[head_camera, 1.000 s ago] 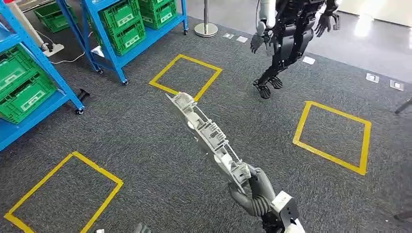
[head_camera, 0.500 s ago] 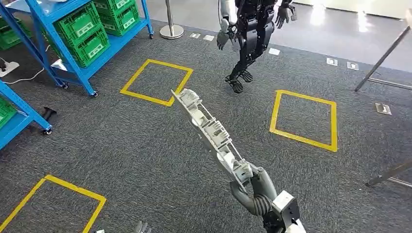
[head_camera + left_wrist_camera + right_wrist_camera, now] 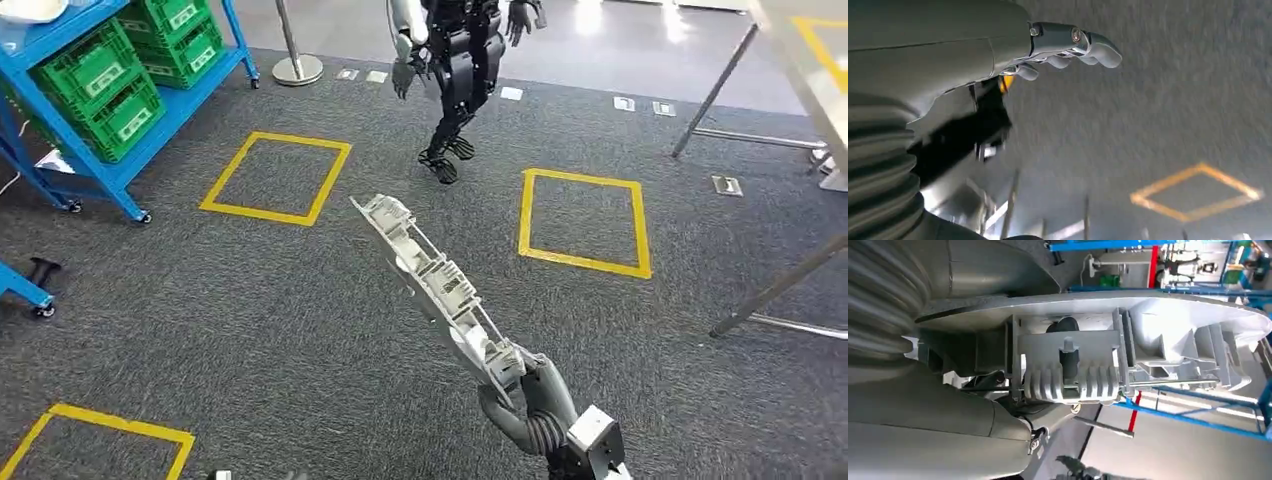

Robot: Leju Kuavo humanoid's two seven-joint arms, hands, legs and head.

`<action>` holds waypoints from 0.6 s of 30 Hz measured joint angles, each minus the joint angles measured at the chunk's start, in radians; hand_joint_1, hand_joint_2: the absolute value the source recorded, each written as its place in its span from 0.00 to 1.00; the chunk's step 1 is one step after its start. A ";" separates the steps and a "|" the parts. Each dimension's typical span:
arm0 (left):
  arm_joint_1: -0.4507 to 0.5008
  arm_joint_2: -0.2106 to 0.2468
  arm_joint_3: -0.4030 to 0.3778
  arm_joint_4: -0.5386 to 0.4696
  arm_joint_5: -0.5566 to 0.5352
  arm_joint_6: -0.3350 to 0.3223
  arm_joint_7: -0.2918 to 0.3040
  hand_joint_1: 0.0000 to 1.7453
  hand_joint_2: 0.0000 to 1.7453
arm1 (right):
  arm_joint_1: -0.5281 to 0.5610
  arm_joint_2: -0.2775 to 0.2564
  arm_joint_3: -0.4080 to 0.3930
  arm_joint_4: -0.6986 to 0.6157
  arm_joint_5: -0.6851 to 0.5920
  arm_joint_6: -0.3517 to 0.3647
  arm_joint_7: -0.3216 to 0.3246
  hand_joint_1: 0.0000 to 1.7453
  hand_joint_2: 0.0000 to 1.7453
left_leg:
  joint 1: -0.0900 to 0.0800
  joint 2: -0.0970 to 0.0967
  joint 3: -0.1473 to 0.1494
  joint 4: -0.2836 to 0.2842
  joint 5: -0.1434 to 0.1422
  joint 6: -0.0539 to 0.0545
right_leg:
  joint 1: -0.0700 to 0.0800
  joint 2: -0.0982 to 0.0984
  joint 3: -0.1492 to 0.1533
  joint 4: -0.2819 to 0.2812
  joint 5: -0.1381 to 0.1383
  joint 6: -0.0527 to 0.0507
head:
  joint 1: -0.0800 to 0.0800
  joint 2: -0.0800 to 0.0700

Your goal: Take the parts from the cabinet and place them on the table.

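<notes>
Gripping the long grey plastic part (image 3: 432,280) by its near end, the right robot hand (image 3: 528,398) sat in the lower right of the head view, fingers wrapped around the ribbed moulding. From there the part ran diagonally up toward the middle of the frame, its far tip raised over the dark grey carpet (image 3: 250,310). In the right wrist view the same part (image 3: 1108,352) lay across the picture, its ribs and clips facing the camera, with the right robot hand (image 3: 973,390) pressed against it and a dark fingertip (image 3: 1068,355) showing through an opening in the moulding.

The left robot hand (image 3: 1068,47) appeared in the left wrist view holding nothing, its fingers curved slightly and apart above blurred carpet.

Yellow tape squares (image 3: 275,177) marked the carpet in the upper middle of the head view. A blue rack (image 3: 60,170) carrying green crates (image 3: 95,85) stood in the upper left. Another humanoid robot (image 3: 455,70) stood at the top centre. Metal legs of a surface (image 3: 800,60) reached into the upper right corner, well apart from the held part.
</notes>
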 joint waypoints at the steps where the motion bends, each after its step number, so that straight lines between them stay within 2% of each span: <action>1: 0.000 0.001 -0.006 0.000 -0.003 0.017 -0.013 0.00 1.00 | -0.001 0.000 0.000 0.000 -0.001 -0.001 0.002 1.00 1.00 | -0.001 0.010 0.003 -0.003 -0.001 -0.005 | 0.001 0.011 -0.002 -0.002 0.002 -0.005 | 0.000 0.000; 2: 0.000 0.002 -0.012 -0.001 -0.003 0.027 -0.020 0.00 1.00 | -0.002 0.000 0.000 0.000 -0.002 -0.001 0.003 1.00 1.00 | 0.000 0.009 0.001 0.001 -0.007 -0.013 | -0.012 0.023 0.003 -0.011 0.009 -0.014 | 0.000 0.000; 3: 0.000 0.005 -0.018 -0.001 0.000 0.023 -0.022 0.00 1.00 | -0.004 0.000 -0.001 0.000 -0.003 0.000 0.003 1.00 1.00 | 0.003 -0.041 -0.006 0.029 -0.028 -0.019 | -0.014 0.030 0.004 -0.012 0.010 -0.019 | -0.003 0.000; 4: 0.002 0.007 -0.019 -0.001 0.013 0.005 -0.021 0.00 1.00 | -0.007 0.001 -0.001 0.001 -0.003 0.002 0.004 1.00 1.00 | 0.006 -0.073 -0.031 0.086 -0.064 -0.021 | -0.014 0.039 0.003 -0.012 0.011 -0.023 | -0.006 0.000; 5: 0.008 0.011 -0.019 -0.001 0.029 -0.020 -0.021 0.00 1.00 | -0.008 0.002 -0.001 0.001 -0.006 0.005 0.003 1.00 1.00 | 0.008 -0.091 -0.069 0.168 -0.105 -0.023 | -0.014 0.050 0.003 -0.012 0.012 -0.025 | -0.009 0.000; 6: 0.014 0.014 -0.019 -0.001 0.036 -0.032 -0.019 0.00 1.00 | -0.010 0.002 -0.001 0.001 -0.009 0.008 0.000 1.00 1.00 | 0.008 -0.098 -0.107 0.245 -0.134 -0.025 | -0.014 0.064 0.003 -0.012 0.011 -0.026 | -0.009 0.000; 7: 0.021 0.016 -0.019 -0.001 0.042 -0.035 -0.014 0.00 1.00 | -0.010 0.002 -0.001 0.002 -0.013 0.011 -0.002 1.00 1.00 | 0.009 -0.099 -0.133 0.295 -0.145 -0.027 | -0.014 0.076 0.003 -0.012 0.011 -0.026 | -0.010 0.000; 8: 0.027 0.017 -0.019 -0.001 0.047 -0.039 -0.008 0.00 1.00 | -0.009 0.002 -0.001 0.003 -0.017 0.013 -0.004 1.00 1.00 | 0.010 -0.099 -0.140 0.300 -0.132 -0.028 | -0.014 0.089 0.004 -0.011 0.011 -0.026 | -0.010 0.000; 9: 0.032 0.018 -0.019 0.000 0.058 -0.042 -0.006 0.00 1.00 | -0.010 0.002 -0.001 0.005 -0.021 0.013 -0.005 1.00 1.00 | 0.012 -0.101 -0.127 0.261 -0.095 -0.028 | -0.014 0.104 0.004 -0.010 0.011 -0.025 | -0.011 0.000; 10: 0.034 0.019 -0.019 0.000 0.065 -0.044 0.002 0.00 1.00 | -0.011 0.001 -0.001 0.009 -0.024 0.013 -0.006 1.00 1.00 | 0.016 -0.105 -0.099 0.192 -0.048 -0.028 | -0.015 0.117 0.004 -0.008 0.012 -0.023 | -0.011 0.000; 11: 0.035 0.021 -0.019 0.000 0.070 -0.044 0.011 0.00 1.00 | -0.013 0.000 -0.001 0.013 -0.024 0.013 -0.008 1.00 1.00 | 0.020 -0.118 -0.058 0.099 0.000 -0.028 | -0.016 0.129 0.004 -0.005 0.011 -0.018 | -0.011 0.000; 12: 0.035 0.021 -0.018 0.000 0.071 -0.038 0.018 0.00 1.00 | -0.018 -0.002 -0.002 0.017 -0.026 0.013 -0.010 1.00 1.00 | 0.026 -0.161 -0.030 0.026 0.017 -0.029 | -0.017 0.138 0.001 -0.001 0.009 -0.012 | -0.011 0.000; 13: 0.035 0.020 -0.018 0.000 0.071 -0.028 0.023 0.00 1.00 | -0.025 -0.003 -0.002 0.020 -0.026 0.012 -0.011 1.00 1.00 | 0.022 -0.173 -0.029 0.018 0.009 -0.025 | -0.014 0.151 -0.006 0.006 0.007 -0.003 | -0.012 0.000; 14: 0.034 0.020 -0.018 0.000 0.071 -0.017 0.024 0.00 1.00 | -0.030 -0.004 -0.002 0.022 -0.027 0.011 -0.013 1.00 1.00 | 0.021 -0.159 -0.030 0.019 0.011 -0.018 | -0.015 0.158 -0.009 0.004 0.012 0.004 | -0.010 0.000; 16: 0.035 0.018 -0.018 0.000 0.072 -0.015 0.024 0.00 1.00 | -0.031 -0.009 -0.002 0.023 -0.026 0.011 -0.015 1.00 1.00 | 0.012 -0.146 -0.027 0.020 0.012 -0.002 | -0.022 0.171 -0.010 -0.004 0.017 0.019 | -0.011 0.000; 17: 0.034 0.015 -0.018 0.001 0.072 -0.015 0.023 0.00 1.00 | -0.032 -0.011 -0.002 0.023 -0.025 0.010 -0.015 1.00 1.00 | 0.016 -0.139 -0.027 0.013 0.019 0.008 | -0.023 0.175 -0.012 -0.003 0.017 0.026 | -0.011 0.000; 18: 0.031 0.013 -0.018 0.000 0.071 -0.015 0.022 0.00 1.00 | -0.031 -0.014 -0.002 0.023 -0.025 0.010 -0.016 1.00 1.00 | 0.019 -0.131 -0.025 0.010 0.022 0.013 | -0.023 0.141 -0.017 0.014 0.008 0.026 | -0.010 0.000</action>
